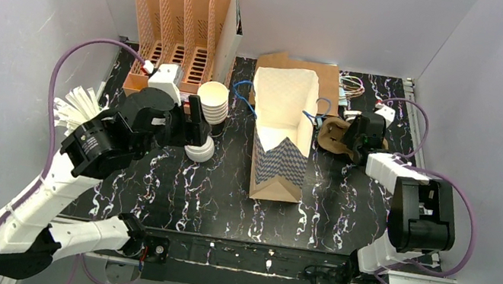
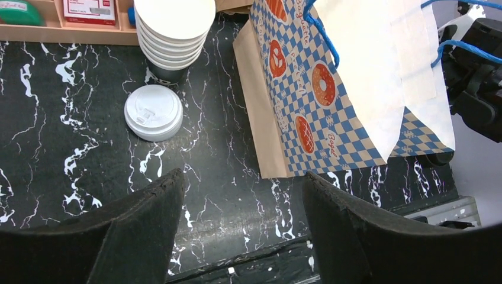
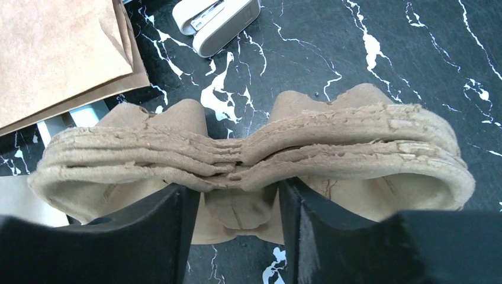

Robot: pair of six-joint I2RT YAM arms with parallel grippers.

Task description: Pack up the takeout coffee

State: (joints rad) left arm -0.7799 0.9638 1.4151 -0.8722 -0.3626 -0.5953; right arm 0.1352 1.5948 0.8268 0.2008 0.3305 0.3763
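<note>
A stack of small white paper cups [image 2: 174, 29] stands on the black marble table, with a stack of round white lids [image 2: 154, 112] beside it. My left gripper [image 2: 243, 195] hovers open and empty over bare table, nearer me than the lids; in the top view the left gripper [image 1: 198, 131] sits between the cups [image 1: 213, 102] and the lids [image 1: 199, 150]. The brown pulp trays [image 3: 248, 148] lie stacked at the right of the paper bag [image 1: 280, 135]. My right gripper [image 3: 237, 201] straddles the stack's narrow middle, with a thin gap at each finger.
A plastic organiser [image 1: 178, 29] stands at the back left. White straws [image 1: 77, 105] fan out at the far left. A white stapler [image 3: 216, 21] and brown paper [image 3: 59, 47] lie beyond the trays. The bag's blue handles [image 2: 322, 29] hang by its open mouth.
</note>
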